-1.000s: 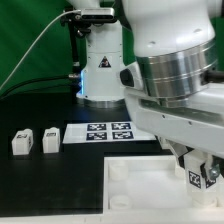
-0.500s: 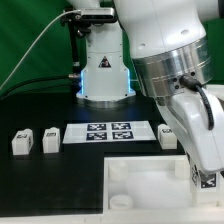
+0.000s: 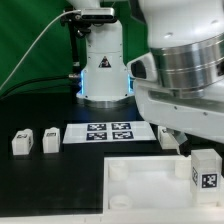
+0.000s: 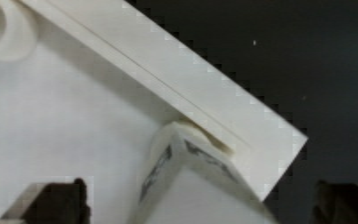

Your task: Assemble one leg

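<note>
A white leg (image 3: pixel 205 172) with a black-and-white tag stands upright at the corner of the white panel (image 3: pixel 145 180) on the exterior view's right. In the wrist view the leg (image 4: pixel 202 185) rises from the corner socket, between my two dark fingers (image 4: pixel 55 203). My gripper (image 4: pixel 202 208) is open, and its fingers stand well apart from the leg on both sides. Two more legs (image 3: pixel 22 142) (image 3: pixel 51 140) lie at the exterior view's left. Another white leg (image 3: pixel 168 137) shows partly behind the arm. In the exterior view a dark finger shows below the arm's body.
The marker board (image 3: pixel 110 132) lies behind the panel. The robot's base (image 3: pixel 103 70) stands at the back. Another round socket (image 4: pixel 2 35) shows on the panel in the wrist view. The panel's edge (image 4: pixel 176 75) borders the black table.
The fingers held the leg one second ago. The hand has since turned and risen, and the leg now stands uncovered on the panel's corner.
</note>
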`<state>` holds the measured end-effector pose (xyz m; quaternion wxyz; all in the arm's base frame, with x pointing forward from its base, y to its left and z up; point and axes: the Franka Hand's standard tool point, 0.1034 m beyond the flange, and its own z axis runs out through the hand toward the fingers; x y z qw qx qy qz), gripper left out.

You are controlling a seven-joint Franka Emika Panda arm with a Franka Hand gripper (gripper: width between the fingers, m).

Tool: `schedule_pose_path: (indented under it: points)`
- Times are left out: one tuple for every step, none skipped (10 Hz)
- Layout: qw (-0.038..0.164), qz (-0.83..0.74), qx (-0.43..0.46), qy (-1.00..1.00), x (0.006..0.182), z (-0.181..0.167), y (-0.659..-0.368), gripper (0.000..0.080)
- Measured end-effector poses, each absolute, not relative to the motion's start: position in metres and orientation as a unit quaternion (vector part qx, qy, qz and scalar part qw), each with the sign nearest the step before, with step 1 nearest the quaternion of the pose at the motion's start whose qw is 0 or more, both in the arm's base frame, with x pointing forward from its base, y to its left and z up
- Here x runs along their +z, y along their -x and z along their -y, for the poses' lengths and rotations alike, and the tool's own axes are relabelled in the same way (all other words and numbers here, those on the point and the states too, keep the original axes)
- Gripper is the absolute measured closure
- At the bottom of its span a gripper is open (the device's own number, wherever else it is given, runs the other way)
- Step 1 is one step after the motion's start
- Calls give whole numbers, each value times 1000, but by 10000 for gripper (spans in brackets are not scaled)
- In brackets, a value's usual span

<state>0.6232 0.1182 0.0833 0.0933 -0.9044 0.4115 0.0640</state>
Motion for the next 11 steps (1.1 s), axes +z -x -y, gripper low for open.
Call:
schedule_pose_path:
  points:
    - [95,-368,59,923,81,-115,-622,153]
    - [98,-324,55,939,80,-115,-622,153]
    - [91,-245,44,964,80,-114,-623,150]
    - [73,-147,29,986,78,-113,-624,150]
    - [71,-71,17,995,76,-112,-626,150]
    - [71,-16,-1,997,72,-109,-630,150]
    - [72,-16,-1,997,72,-109,-629,150]
    - [72,-37,1,997,72,-110,-629,283]
    - [73,-43,1,996,72,-110,-629,283]
    - [76,-92,5,993,72,-111,-629,434]
    - [76,-148,9,986,71,-110,-629,508]
